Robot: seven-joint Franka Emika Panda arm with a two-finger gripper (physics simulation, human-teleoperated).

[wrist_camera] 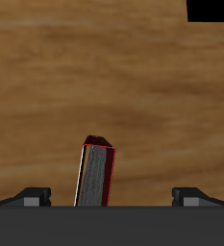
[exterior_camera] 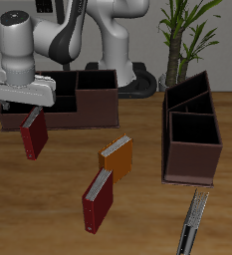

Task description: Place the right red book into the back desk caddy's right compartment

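Note:
The right red book (exterior_camera: 33, 134) stands on the table just in front of the back desk caddy (exterior_camera: 28, 118), a long low dark maroon box. The caddy's right compartment (exterior_camera: 96, 86) is the taller end section, dark inside, at the end away from the book. My gripper (exterior_camera: 29, 104) hangs directly over the book's top. In the wrist view the book (wrist_camera: 96, 173) shows its pale page edge between my fingers (wrist_camera: 32, 196), which stand wide apart and do not touch it. The gripper (wrist_camera: 113, 193) is open.
An orange book (exterior_camera: 116, 157) and a second red book (exterior_camera: 98, 199) stand nearer the table's front edge. A shorter dark caddy (exterior_camera: 192, 134) with slanted tops stands at the other side. A slim dark object (exterior_camera: 192, 225) lies by the front edge. A potted plant (exterior_camera: 183, 40) stands behind.

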